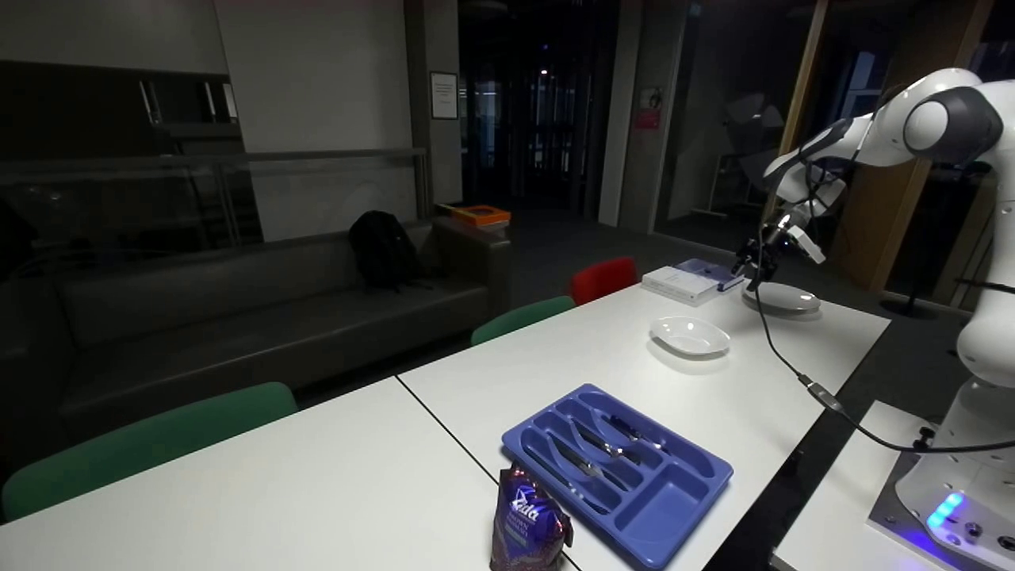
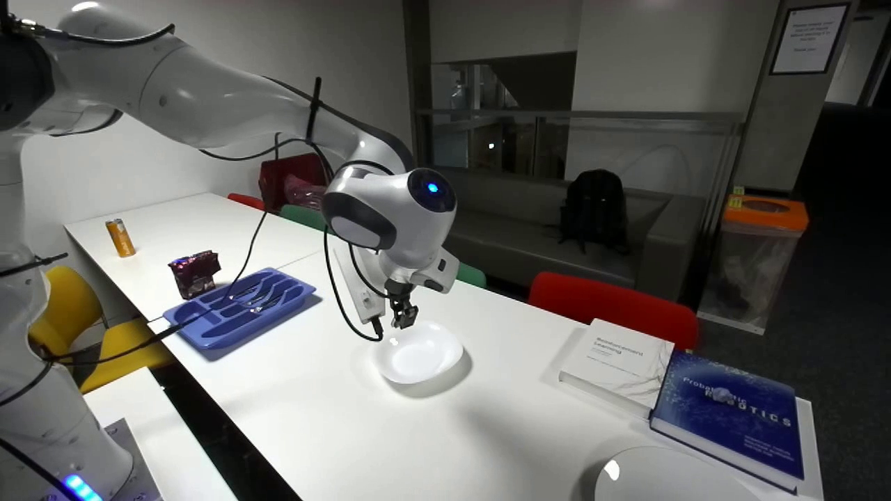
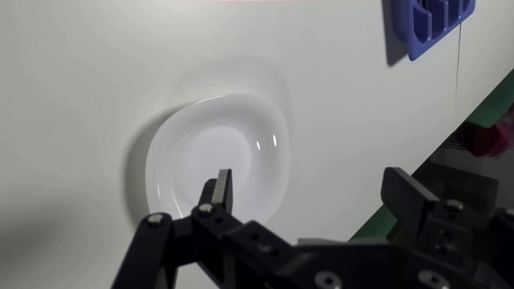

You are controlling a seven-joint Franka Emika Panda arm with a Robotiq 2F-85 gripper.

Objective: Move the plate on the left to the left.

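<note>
The plate, small, white and bowl-like with a raised rim, sits on the white table in both exterior views (image 1: 690, 336) (image 2: 421, 356). In the wrist view the plate (image 3: 220, 148) lies left of centre, its lower edge partly hidden by a finger. My gripper (image 3: 307, 172) is open with nothing between its fingers. It hangs above the table, pointing down. In the wrist view the left finger overlaps the plate and the right finger lies beyond its right rim. The gripper also shows in both exterior views (image 1: 749, 274) (image 2: 402, 319), apart from the plate.
A flatter white plate (image 1: 783, 298) (image 2: 668, 476) lies at the table's far end beside a white book (image 2: 616, 362) and a blue book (image 2: 731, 417). A blue cutlery tray (image 1: 670, 500) (image 3: 415, 44), a purple bag (image 1: 527, 523) and an orange can (image 2: 120, 238) stand on the table.
</note>
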